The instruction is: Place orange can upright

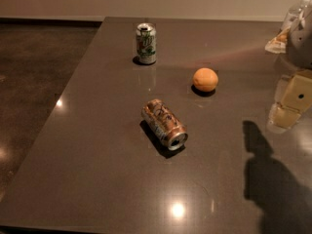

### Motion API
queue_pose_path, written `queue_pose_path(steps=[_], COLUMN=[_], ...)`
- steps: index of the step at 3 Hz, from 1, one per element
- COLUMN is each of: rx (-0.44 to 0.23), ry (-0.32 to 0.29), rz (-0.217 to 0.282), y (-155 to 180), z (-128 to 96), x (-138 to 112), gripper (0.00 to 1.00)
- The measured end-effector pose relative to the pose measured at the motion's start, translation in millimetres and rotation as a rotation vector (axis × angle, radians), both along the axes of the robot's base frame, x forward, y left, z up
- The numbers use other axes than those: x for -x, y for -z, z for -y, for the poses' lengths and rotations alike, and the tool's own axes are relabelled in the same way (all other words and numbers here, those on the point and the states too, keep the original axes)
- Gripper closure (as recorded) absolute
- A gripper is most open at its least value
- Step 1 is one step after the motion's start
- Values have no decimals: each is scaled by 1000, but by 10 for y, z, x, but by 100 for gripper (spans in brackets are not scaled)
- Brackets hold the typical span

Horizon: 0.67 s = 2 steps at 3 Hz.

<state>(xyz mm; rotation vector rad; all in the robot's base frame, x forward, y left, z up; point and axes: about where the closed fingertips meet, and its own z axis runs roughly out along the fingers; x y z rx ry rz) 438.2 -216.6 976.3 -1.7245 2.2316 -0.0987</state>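
Orange can (164, 124) lies on its side near the middle of the desk (83, 174), silver top facing the near-right corner, base toward the far-left. Round orange fruit (205, 79) sits just past it toward the far-right, not touching. Green-and-white can (146, 43) stands upright near the far edge. Gripper (288, 106) is at the right edge, well apart from the orange can; released or clenched, can't tell.
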Motion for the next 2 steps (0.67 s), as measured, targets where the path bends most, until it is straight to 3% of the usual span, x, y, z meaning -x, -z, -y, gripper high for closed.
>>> queue_pose_path(steps=[1,2], rx=[-1,10], ry=[-7,-88], rz=[4,13], y=[-12,11], z=[-23,-201], x=[-15,-92], gripper=[0,0])
